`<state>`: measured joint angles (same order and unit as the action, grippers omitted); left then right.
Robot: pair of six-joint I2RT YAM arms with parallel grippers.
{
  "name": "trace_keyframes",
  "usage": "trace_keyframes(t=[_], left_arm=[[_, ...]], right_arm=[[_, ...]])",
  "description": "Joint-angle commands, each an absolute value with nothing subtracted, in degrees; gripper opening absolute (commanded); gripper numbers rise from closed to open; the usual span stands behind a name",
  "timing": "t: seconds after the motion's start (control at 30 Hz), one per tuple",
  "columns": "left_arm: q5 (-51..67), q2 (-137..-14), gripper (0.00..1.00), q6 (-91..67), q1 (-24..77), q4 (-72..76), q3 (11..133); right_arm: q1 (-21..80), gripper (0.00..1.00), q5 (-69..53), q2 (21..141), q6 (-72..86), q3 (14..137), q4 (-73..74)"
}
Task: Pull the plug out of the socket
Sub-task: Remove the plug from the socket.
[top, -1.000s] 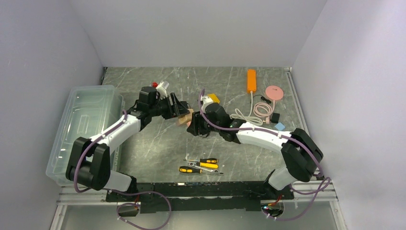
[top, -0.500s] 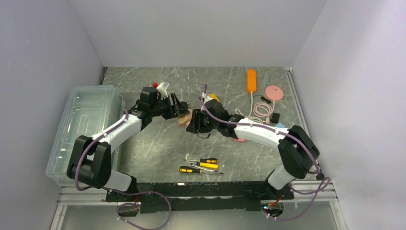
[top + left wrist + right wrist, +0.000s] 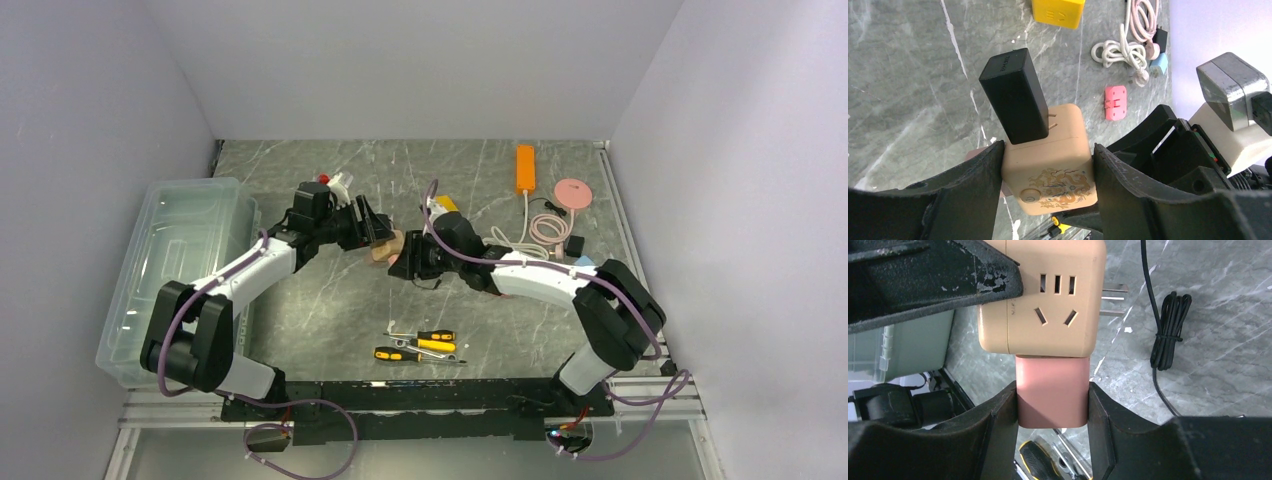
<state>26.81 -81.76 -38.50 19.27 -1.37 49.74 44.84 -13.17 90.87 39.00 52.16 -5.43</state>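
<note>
The right arm [image 3: 540, 281] has drawn its elbow inward.

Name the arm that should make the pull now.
Right. The right gripper is clamped on the pink plug, seated in the socket; the left gripper holds the socket itself, so it likely serves best as the anchor.

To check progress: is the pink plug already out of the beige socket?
No, the pink plug sits flush against the beige socket, with no gap.
</note>
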Motion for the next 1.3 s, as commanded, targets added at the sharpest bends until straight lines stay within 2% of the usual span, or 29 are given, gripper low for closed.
trace_keyframes(t=[0.0, 0.4, 0.77, 1.13, 1.27], left_arm=[[25.96, -82.03, 0.0, -36.22, 18.13, 1.23, 50.95], [26.46, -82.79, 0.0, -36.61, 17.62, 1.49, 50.98], [25.93, -82.1, 0.0, -36.92, 17.58, 1.93, 50.37], [26.53, -82.03, 0.0, -37.19, 17.58, 2.48, 50.27], [26.41, -82.12, 0.0, -36.97, 17.53, 1.85, 50.62]], right_arm=[[44.48, 0.0, -15.52, 85.75, 34.67, 49.44, -12.38], [45.52, 0.0, -20.14, 83.36, 28.77, 47.33, -16.02], [44.87, 0.0, -10.25, 88.91, 37.7, 52.43, -4.76], [42.54, 0.0, -11.45, 95.39, 43.28, 55.77, -0.26], [42.62, 0.0, -14.29, 93.98, 42.06, 53.31, -5.92]])
